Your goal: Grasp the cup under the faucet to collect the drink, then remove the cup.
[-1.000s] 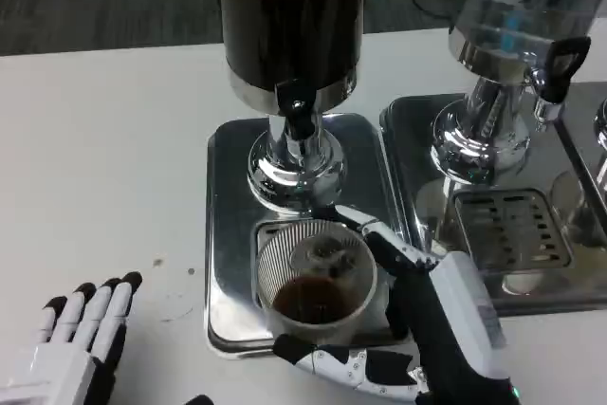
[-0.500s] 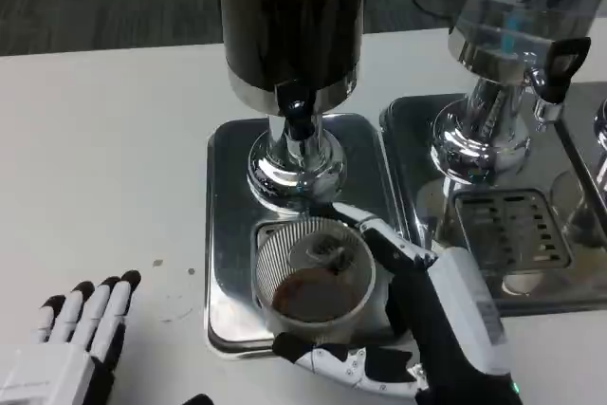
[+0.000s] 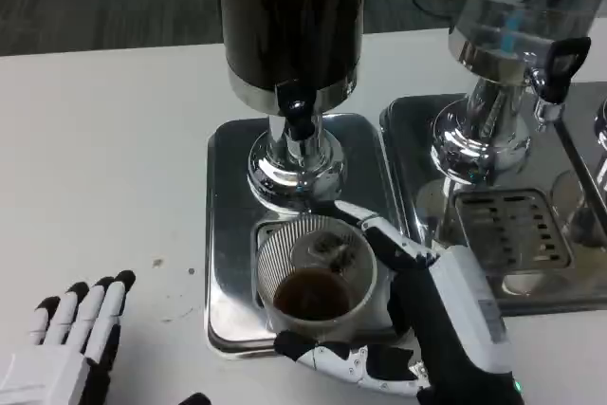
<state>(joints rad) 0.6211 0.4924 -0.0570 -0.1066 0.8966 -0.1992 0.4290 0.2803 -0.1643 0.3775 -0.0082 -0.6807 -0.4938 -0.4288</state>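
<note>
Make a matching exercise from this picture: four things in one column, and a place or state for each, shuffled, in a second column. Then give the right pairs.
Things
1. cup
2. left hand
3. right hand
4. dark dispenser

Places or states
A. lies flat on the white table, fingers apart
B. holds brown drink, stands on the steel tray
C. wraps around the cup
D. stands behind the cup, black faucet in front

Pairs: 1-B, 2-A, 3-C, 4-D

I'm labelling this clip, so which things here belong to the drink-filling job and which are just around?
In the job: cup with dark drink, dark dispenser, its faucet, right hand gripping the cup.
Just around: second dispenser, its drip tray, left hand resting on the table.
</note>
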